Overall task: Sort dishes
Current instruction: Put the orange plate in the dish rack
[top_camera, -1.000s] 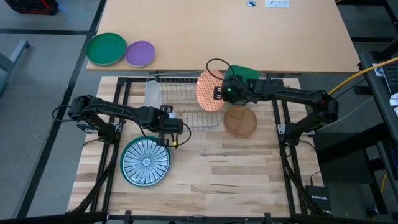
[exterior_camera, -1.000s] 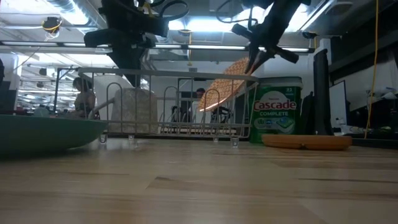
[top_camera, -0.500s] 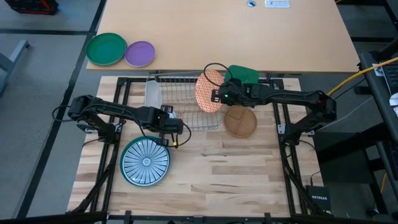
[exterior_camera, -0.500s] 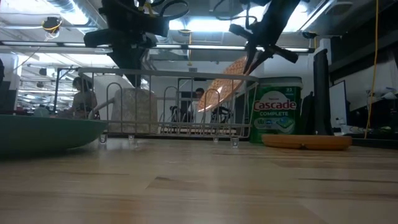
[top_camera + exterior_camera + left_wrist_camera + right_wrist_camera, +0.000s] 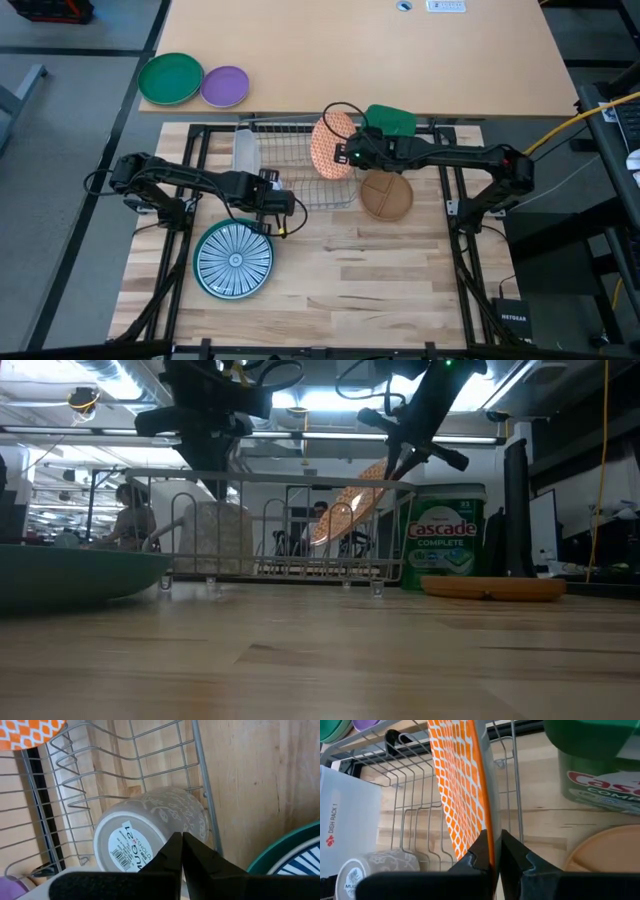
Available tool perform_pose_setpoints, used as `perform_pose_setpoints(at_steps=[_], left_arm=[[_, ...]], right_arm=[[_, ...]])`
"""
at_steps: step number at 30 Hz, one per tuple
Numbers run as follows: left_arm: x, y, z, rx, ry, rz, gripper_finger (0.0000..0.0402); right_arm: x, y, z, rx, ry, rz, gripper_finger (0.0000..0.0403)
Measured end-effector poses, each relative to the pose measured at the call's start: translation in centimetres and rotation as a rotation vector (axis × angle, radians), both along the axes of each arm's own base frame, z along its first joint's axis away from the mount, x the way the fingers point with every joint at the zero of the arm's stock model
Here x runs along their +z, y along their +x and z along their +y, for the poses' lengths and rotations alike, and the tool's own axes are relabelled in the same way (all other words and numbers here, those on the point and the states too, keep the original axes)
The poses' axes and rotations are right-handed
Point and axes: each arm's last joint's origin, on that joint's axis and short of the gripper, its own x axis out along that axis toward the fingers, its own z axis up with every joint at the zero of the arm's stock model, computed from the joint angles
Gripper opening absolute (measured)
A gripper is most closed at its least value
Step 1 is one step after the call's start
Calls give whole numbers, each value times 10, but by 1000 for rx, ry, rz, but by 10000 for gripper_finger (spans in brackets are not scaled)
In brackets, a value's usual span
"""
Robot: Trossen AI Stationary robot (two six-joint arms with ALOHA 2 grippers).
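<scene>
My right gripper (image 5: 347, 156) is shut on the orange patterned plate (image 5: 331, 146) and holds it over the right end of the wire dish rack (image 5: 290, 190). In the low view the plate (image 5: 350, 505) slants down into the rack from the gripper (image 5: 403, 455). Whether its lower edge touches the wires, I cannot tell. My left gripper (image 5: 270, 203) is shut and empty, near the rack's near side, above the far rim of the teal-and-white striped plate (image 5: 234, 260). That plate lies flat on the table. The brown plate (image 5: 386, 195) lies flat to the right of the rack. My right gripper pinches the orange plate's rim (image 5: 489, 832) between its two fingers, one finger on each face. The fingers come from the table's right side, slanting down. The plate stands on edge, tilted, and reaches down into the rack below the gripper.
A white mug (image 5: 150, 827) stands upside down in the rack's left end, beside a white box (image 5: 345, 820). A green lidded canister (image 5: 390, 120) stands behind the rack's right end. Plain green (image 5: 170, 78) and purple (image 5: 225, 86) plates sit on the far table.
My right gripper has gone toward the table's left edge with the orange plate. The plate has tipped more upright and now stands farther over the rack.
</scene>
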Motion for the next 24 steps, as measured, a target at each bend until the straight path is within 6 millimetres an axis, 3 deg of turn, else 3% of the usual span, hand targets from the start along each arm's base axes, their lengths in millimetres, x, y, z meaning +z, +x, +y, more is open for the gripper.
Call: perform_pose_setpoints(at_steps=[14, 24], left_arm=[[1, 5, 0, -36, 5, -35, 5], [4, -1, -7, -92, 16, 2, 2]], right_arm=[[-6, 15, 29, 96, -5, -24, 17], [-6, 16, 27, 85, -21, -28, 17]])
